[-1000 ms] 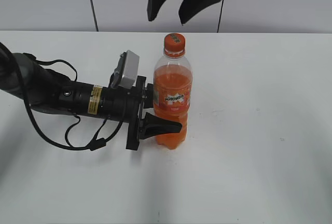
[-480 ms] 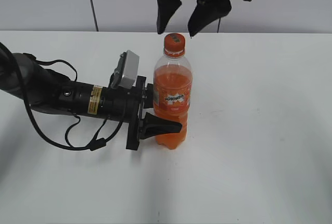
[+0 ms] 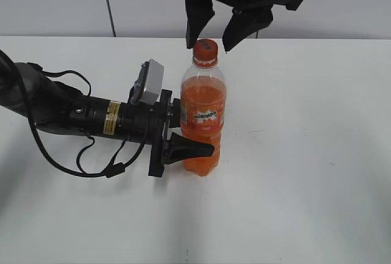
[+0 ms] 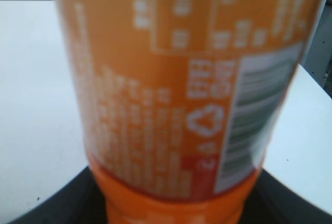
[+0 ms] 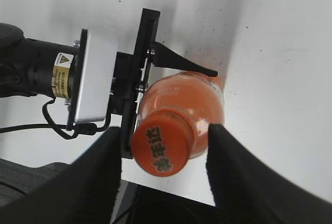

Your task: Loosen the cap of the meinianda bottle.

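Exterior view shows the left gripper (image 3: 183, 132) clamped around the lower body of the upright meinianda bottle (image 3: 203, 114) on the white table (image 3: 305, 154), while beyond it the right gripper (image 3: 211, 35) hangs spread, fingers either side of the cap (image 3: 205, 49).

Your left wrist view shows the meinianda bottle (image 4: 176, 94) blurred, its label print unreadable and top cut off. The far finger of your left end effector (image 3: 183, 135) sits hidden behind the bottle in the exterior view.
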